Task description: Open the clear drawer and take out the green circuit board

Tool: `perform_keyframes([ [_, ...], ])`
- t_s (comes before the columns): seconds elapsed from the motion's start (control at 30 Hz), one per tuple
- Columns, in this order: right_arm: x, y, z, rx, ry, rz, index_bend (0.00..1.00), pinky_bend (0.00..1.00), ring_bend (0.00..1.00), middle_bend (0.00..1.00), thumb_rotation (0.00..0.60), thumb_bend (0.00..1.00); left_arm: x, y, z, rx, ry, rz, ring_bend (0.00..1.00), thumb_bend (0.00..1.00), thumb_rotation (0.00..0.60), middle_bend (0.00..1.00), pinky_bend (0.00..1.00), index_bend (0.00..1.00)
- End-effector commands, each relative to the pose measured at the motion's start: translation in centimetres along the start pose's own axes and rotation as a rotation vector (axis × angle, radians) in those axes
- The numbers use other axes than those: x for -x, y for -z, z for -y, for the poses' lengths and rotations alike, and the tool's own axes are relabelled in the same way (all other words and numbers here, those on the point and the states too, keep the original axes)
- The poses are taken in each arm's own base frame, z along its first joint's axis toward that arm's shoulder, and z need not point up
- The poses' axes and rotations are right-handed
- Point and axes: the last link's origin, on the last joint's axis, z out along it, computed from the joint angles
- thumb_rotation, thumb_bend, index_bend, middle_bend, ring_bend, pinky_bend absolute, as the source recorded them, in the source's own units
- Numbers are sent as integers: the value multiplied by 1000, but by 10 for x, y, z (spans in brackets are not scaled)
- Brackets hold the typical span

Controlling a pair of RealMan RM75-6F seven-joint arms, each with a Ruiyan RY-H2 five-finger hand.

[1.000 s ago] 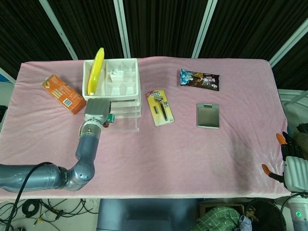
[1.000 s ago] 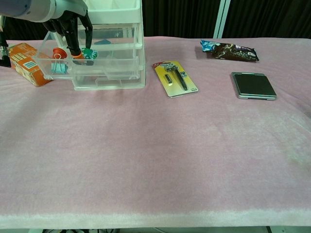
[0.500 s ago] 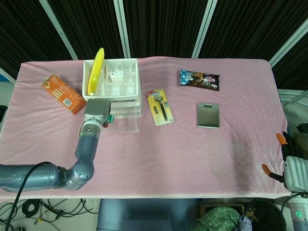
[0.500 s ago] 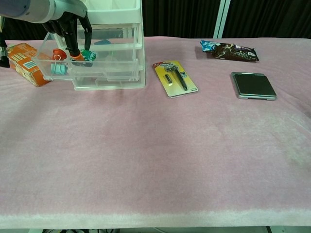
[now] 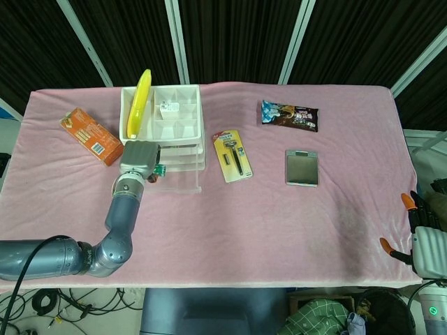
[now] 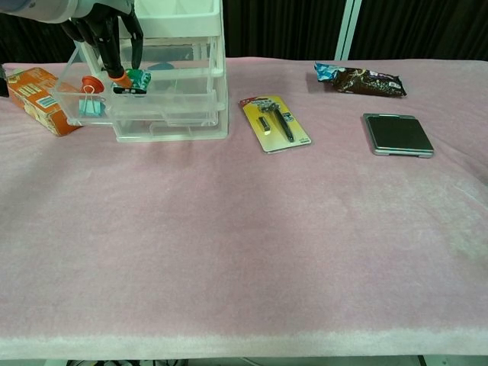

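Reaching down into the pulled-out clear plastic drawer (image 6: 91, 103) of the white-framed drawer unit (image 6: 183, 69), the left hand (image 6: 107, 34) has its dark fingers, tipped in orange, pinched on the small green circuit board (image 6: 136, 80), which sits at the fingertips just above the drawer's open top, near the middle of its width. From the head view the left hand (image 5: 140, 157) covers most of the board (image 5: 160, 172), so only a green corner shows at its right edge. The board looks to lie roughly flat with its longer side running left to right, directly under the fingertips, so the move ahead is, by my reading, a straight lift up and back toward the robot, clear of the drawer wall. A blue binder clip (image 6: 91, 107) lies in the drawer to the board's left. The right hand (image 5: 419, 234) rests at the table's far right edge, well apart from the drawer, fingers loosely spread and holding nothing.
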Motion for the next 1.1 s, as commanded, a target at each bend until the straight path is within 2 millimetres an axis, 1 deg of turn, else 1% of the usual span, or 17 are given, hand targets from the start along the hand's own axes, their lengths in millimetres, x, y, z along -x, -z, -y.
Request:
perform_keyframes([
  [0.03, 0, 0, 0, 0, 0, 0, 0, 123, 0, 0, 600, 127, -12, 11, 1, 27, 17, -27, 1000, 338, 600, 1000, 1000, 572],
  [0.17, 0, 0, 0, -1, 1, 1, 0, 123, 0, 0, 600, 127, -23, 21, 3, 46, 14, -50, 1000, 338, 600, 1000, 1000, 574],
  [0.47, 0, 1, 0, -3, 2, -3, 0, 123, 0, 0, 600, 127, -39, 36, 6, 75, 37, -78, 1000, 338, 600, 1000, 1000, 575],
  [0.6, 0, 1, 1, -4, 2, -2, 0, 123, 0, 0, 600, 127, -45, 53, 12, 106, 35, -91, 1000, 338, 600, 1000, 1000, 575],
  [0.67, 0, 1, 1, -5, 3, -1, 0, 123, 0, 0, 600, 127, -44, 61, 16, 120, 30, -91, 1000, 338, 600, 1000, 1000, 575],
  [0.77, 0, 1, 1, -7, 4, -1, 0, 123, 0, 0, 600, 127, -40, 79, 26, 143, 14, -84, 1000, 338, 600, 1000, 1000, 576],
  [0.93, 0, 1, 1, -9, 7, -1, 0, 123, 0, 0, 600, 127, -33, 101, 44, 164, 11, -78, 1000, 338, 600, 1000, 1000, 577],
  [1.0, 0, 1, 1, -8, 5, -5, 0, 123, 0, 0, 600, 126, -27, 111, 53, 170, 14, -69, 1000, 338, 600, 1000, 1000, 579],
  [1.03, -1, 1, 1, -7, 5, -6, 0, 123, 0, 0, 600, 126, -24, 114, 57, 172, 12, -65, 1000, 338, 600, 1000, 1000, 580],
  [1.1, -1, 1, 1, -5, 5, -8, 0, 123, 0, 0, 600, 127, -12, 117, 68, 178, 0, -43, 1000, 338, 600, 1000, 1000, 581],
])
